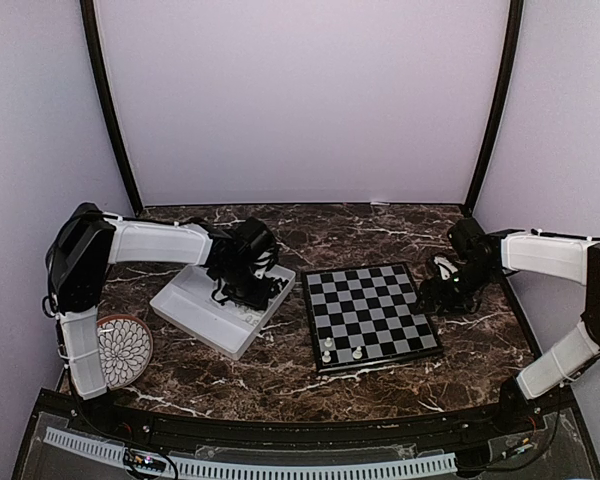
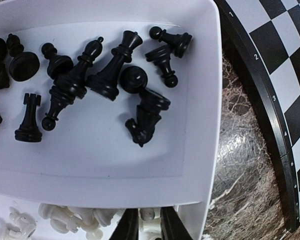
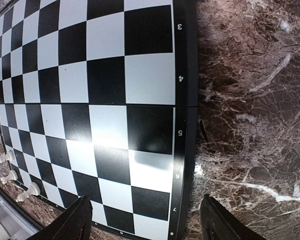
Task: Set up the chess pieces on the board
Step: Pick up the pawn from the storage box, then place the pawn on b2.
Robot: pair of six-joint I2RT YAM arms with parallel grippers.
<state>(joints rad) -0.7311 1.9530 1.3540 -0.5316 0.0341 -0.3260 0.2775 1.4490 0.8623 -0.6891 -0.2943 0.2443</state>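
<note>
The board (image 1: 370,315) lies at the table's middle, with white chess pieces (image 1: 327,350) along its near edge; three show in the right wrist view (image 3: 10,176). My left gripper (image 1: 245,285) is down in the white divided tray (image 1: 195,310). In the left wrist view its narrow jaws (image 2: 149,216) are closed round a white piece (image 2: 147,214) in the white-piece compartment. Several black pieces (image 2: 107,75) lie tumbled in the compartment beyond. My right gripper (image 1: 445,290) hovers at the board's right edge (image 3: 185,150), wide open and empty (image 3: 146,205).
A round patterned plate (image 1: 122,348) sits near the left arm's base. More white pieces (image 2: 65,220) are heaped in the tray beside my left fingers. Brown marble table (image 3: 250,100) shows to the right of the board. Walls enclose the back and sides.
</note>
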